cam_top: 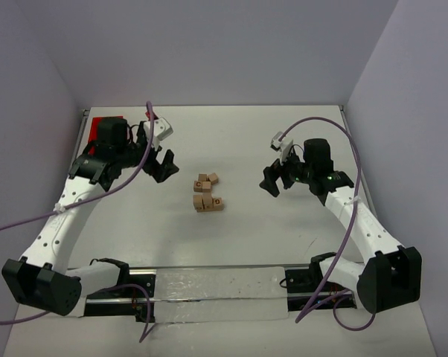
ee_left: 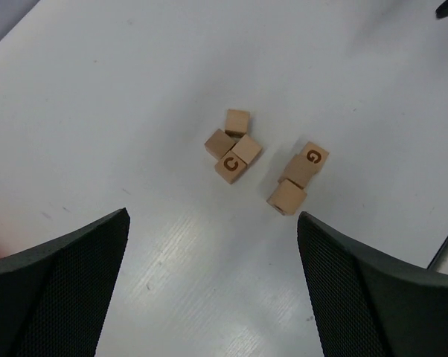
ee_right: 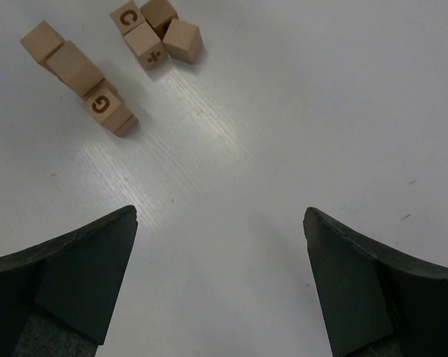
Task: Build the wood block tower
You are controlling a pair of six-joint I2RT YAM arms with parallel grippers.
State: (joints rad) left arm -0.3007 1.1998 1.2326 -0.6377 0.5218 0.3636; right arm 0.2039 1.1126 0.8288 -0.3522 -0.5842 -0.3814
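Observation:
Several small tan wooden cubes [cam_top: 207,193] lie loose in two clusters mid-table. In the left wrist view one cluster holds a "C" cube [ee_left: 231,165] and the other a "G" cube [ee_left: 312,157]. The right wrist view shows the "G" cube [ee_right: 101,104] and the "C" cube [ee_right: 126,16] too. Some in the front cluster are stacked on others. My left gripper [cam_top: 162,165] is open and empty, left of the cubes. My right gripper [cam_top: 277,182] is open and empty, right of them.
A red bin [cam_top: 99,123] sits at the back left corner, mostly hidden behind the left arm. Purple cables loop over both arms. White walls close the table on three sides.

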